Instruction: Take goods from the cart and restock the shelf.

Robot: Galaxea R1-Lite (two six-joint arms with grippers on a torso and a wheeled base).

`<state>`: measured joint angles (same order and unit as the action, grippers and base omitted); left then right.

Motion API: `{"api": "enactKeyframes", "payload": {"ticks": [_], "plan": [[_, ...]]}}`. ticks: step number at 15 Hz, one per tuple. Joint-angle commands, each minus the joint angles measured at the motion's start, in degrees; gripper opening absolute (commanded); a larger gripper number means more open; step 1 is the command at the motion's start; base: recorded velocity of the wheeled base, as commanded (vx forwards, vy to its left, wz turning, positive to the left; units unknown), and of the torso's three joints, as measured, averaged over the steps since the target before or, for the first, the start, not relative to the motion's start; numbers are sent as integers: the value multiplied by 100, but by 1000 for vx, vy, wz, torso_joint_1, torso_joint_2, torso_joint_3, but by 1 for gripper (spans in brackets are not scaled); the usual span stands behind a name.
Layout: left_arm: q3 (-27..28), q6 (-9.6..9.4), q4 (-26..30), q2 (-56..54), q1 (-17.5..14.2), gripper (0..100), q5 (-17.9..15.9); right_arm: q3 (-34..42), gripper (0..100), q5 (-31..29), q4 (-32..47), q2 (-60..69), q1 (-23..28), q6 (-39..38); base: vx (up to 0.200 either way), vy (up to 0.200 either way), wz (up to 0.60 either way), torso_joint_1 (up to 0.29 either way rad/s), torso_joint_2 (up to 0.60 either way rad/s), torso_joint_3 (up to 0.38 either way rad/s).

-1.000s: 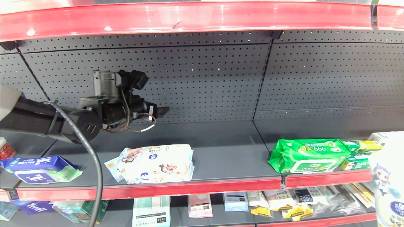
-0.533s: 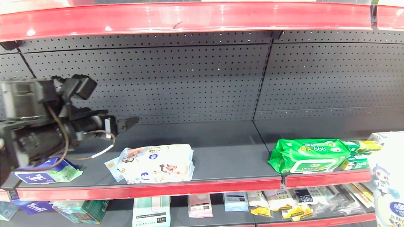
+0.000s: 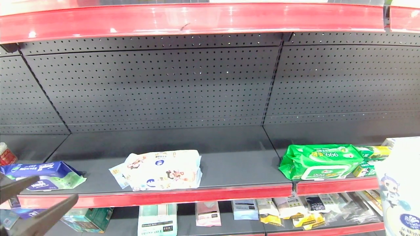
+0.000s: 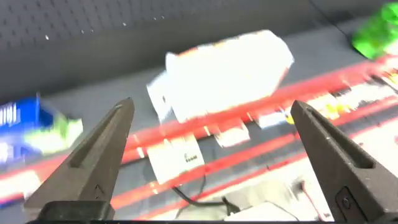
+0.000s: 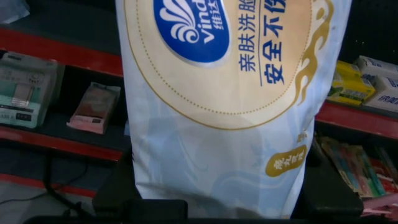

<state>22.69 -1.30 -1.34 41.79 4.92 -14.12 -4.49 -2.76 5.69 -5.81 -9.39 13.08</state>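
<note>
A white printed pack (image 3: 160,170) lies near the front of the grey shelf (image 3: 229,154); in the left wrist view the same pack (image 4: 230,71) sits beyond the fingers. My left gripper (image 3: 58,186) is open and holds nothing, low at the left in front of the shelf's red rail; from its own wrist, the left gripper (image 4: 212,104) has its fingers spread wide. My right gripper (image 5: 224,199) is shut on a tall white bag (image 5: 224,106) with a gold and blue label. That bag (image 3: 400,190) stands upright at the right edge, in front of the shelf.
A blue pack (image 3: 42,175) lies at the shelf's left, a green wipes pack (image 3: 320,160) and small yellow-green boxes (image 3: 374,157) at its right. The lower shelf (image 3: 229,226) holds several packets. The red upper shelf edge (image 3: 197,16) overhangs. Bare shelf lies behind and right of the white pack.
My left arm has pulled back from over the shelf, down and to the left, until just its open fingers remain at the lower left corner. The white bag has edged slightly left.
</note>
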Motion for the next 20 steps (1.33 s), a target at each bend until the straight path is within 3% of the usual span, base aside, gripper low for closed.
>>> {"api": "enactKeyframes", "payload": {"ticks": [1,5,11,13,14,15,18,20], "plan": [[-45,-37,1628,-2395,26,100,-206,0,0,-6,2,-7,-2,2,0,0,0,0,0,0],[-133,-423,2507,-3370,105,100,-197,9,0,-15,2,-7,-2,-86,0,0,600,5,1,2],[-300,-432,2463,-3634,105,100,14,9,0,3,2,-7,-2,-183,0,0,500,4,3,2],[-458,-309,2120,-3634,114,100,14,9,0,3,2,1,-2,-192,0,0,0,0,0,0],[-731,-98,1707,-3634,105,100,23,18,0,12,-7,1,-2,-139,0,0,0,0,0,0],[-1012,-45,1285,-3634,105,100,102,-70,0,12,-16,-16,7,-78,0,0,0,0,0,0],[-1522,7,758,-3634,105,100,946,-887,0,12,-7,-1168,7,-113,0,0,0,0,0,0],[-1548,7,767,-3625,61,100,1148,-905,0,100,-16,-1510,-46,-130,0,0,0,0,0,0]]}}
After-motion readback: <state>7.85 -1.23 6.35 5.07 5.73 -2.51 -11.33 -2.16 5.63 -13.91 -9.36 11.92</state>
